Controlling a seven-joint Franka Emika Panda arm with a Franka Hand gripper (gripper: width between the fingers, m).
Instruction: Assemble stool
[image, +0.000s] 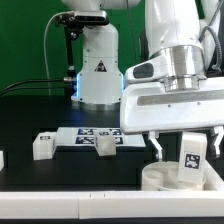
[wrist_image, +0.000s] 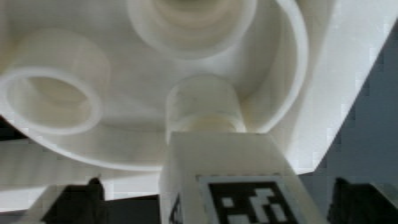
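Black tabletop (image: 40, 110), green backdrop (image: 30, 40). gripper (image: 186, 147) is at lower right of the exterior frame. Its fingers (image: 155, 147) are spread wide, one on each side of the upright leg (image: 192, 160). In the wrist view there's a gap between each dark fingertip (wrist_image: 75, 200) and the leg (wrist_image: 228, 165), so nothing is pinched and no contact shows. The leg stands on the round seat (image: 160, 180), tag facing the exterior camera. The seat is cut off at the bottom right corner, and both fingers are visible beside the leg. Up close the seat (wrist_image: 107, 60) is blurry, with two round sockets (wrist_image: 63, 100) showing. The hand points down at a slant from upper right and the upper links are out of frame. One loose leg (image: 43, 146) lies lower left and another loose leg (image: 104, 146) is at the marker board (image: 78, 132), lower centre.
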